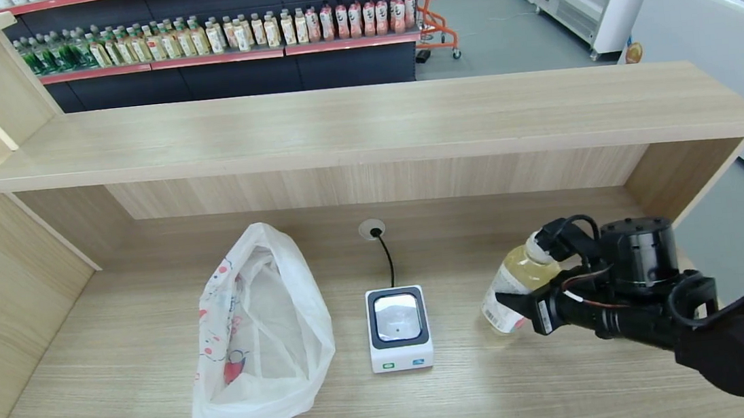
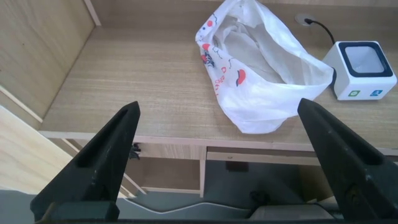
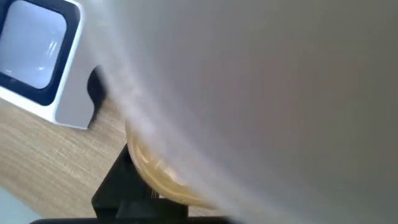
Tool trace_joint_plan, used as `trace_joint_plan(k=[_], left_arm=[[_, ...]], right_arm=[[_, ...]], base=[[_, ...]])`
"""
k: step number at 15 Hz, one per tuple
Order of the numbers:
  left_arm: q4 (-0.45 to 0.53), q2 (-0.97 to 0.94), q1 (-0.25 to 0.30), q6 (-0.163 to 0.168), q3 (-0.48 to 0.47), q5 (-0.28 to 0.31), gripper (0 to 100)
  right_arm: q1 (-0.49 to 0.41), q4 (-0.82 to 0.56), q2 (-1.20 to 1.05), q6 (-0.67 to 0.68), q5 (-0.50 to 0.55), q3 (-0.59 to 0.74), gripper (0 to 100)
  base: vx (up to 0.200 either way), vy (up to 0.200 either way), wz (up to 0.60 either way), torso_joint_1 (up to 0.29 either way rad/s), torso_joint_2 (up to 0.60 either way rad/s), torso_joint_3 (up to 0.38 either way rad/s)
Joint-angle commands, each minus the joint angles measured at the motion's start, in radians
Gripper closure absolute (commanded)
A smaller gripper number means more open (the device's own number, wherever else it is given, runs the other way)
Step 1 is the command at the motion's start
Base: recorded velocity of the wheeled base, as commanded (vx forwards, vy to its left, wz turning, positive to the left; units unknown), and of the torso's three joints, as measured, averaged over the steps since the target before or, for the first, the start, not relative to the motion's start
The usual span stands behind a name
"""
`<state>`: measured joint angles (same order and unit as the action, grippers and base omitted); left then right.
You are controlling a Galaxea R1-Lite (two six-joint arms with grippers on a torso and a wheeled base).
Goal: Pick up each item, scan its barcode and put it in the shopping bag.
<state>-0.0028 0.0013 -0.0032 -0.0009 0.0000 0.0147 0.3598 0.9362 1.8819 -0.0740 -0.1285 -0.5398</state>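
Observation:
A clear bottle (image 1: 517, 282) of pale yellow drink with a white label leans at a tilt right of the scanner, its base close to the counter. My right gripper (image 1: 523, 271) is shut on the bottle (image 3: 249, 93), one finger (image 3: 124, 186) dark under it. The white barcode scanner (image 1: 399, 328) with a dark window sits mid-counter, also the scanner (image 3: 37, 56) and scanner (image 2: 364, 68). The white plastic shopping bag (image 1: 261, 336) lies open to the scanner's left. My left gripper (image 2: 217, 109) hangs open in front of the counter's front edge, facing the bag (image 2: 261, 68).
The wooden counter (image 1: 121, 370) has side walls and a raised ledge (image 1: 371, 127) behind. The scanner's black cable (image 1: 387, 255) runs to a hole at the back. Store shelves with bottles and freezers stand beyond.

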Motion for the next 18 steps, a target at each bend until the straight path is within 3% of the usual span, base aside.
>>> trace_joint_plan(k=[1,2,3,8,12,18], left_arm=[[0.0,0.0,0.0,0.001,0.0,0.001,0],[0.0,0.0,0.0,-0.001,0.0,0.001,0],[0.0,0.0,0.0,-0.001,0.0,-0.001,0],[0.0,0.0,0.0,-0.001,0.0,0.001,0],[0.0,0.0,0.0,0.001,0.0,0.001,0],[0.0,0.0,0.0,-0.001,0.0,-0.001,0]], right_arm=[[-0.09,-0.091,-0.182,0.03,-0.16,0.026,100],[-0.108,-0.12,-0.21,0.028,-0.217,0.029,100],[-0.153,-0.171,-0.262,0.026,-0.352,0.035,100],[-0.17,-0.189,-0.363,0.03,-0.731,0.107,100],[-0.124,-0.273,-0.402,0.028,-0.832,0.106,100],[0.007,-0.312,-0.411,0.074,-0.855,0.086,100]], base=[[0.0,0.0,0.0,0.0,0.0,0.0],[0.0,0.0,0.0,0.0,0.0,0.0],[0.0,0.0,0.0,0.0,0.0,0.0],[0.0,0.0,0.0,0.0,0.0,0.0],[0.0,0.0,0.0,0.0,0.0,0.0],[0.0,0.0,0.0,0.0,0.0,0.0]])
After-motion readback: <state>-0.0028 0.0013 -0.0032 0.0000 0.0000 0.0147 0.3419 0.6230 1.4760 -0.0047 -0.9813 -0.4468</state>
